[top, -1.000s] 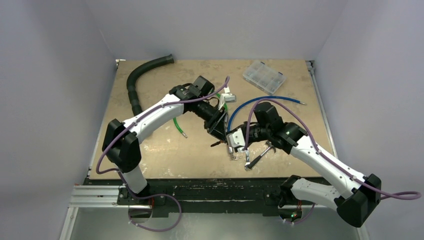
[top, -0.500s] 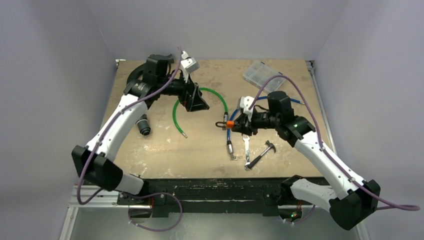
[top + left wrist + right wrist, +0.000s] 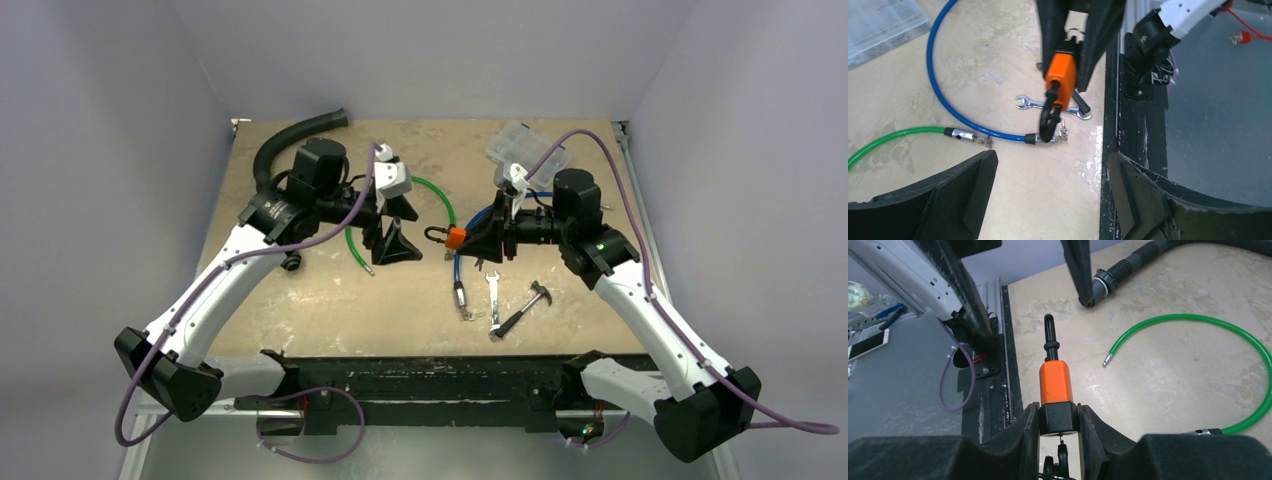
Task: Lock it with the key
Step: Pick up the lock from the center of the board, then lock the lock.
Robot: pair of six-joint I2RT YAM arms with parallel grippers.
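The orange padlock [image 3: 1055,382] is clamped by its base in my right pincer [image 3: 1058,421], held above the worktop [image 3: 330,300]. My left pincer [image 3: 1053,165] gapes wide, facing it. I can't clearly pick out the key, so I judge locking remains.

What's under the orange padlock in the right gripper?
The orange padlock with black shackle is held above the tan table; a thin blue cable runs below it. The right gripper's black fingers grip the sides of its base, and the keyhole end shows between them.
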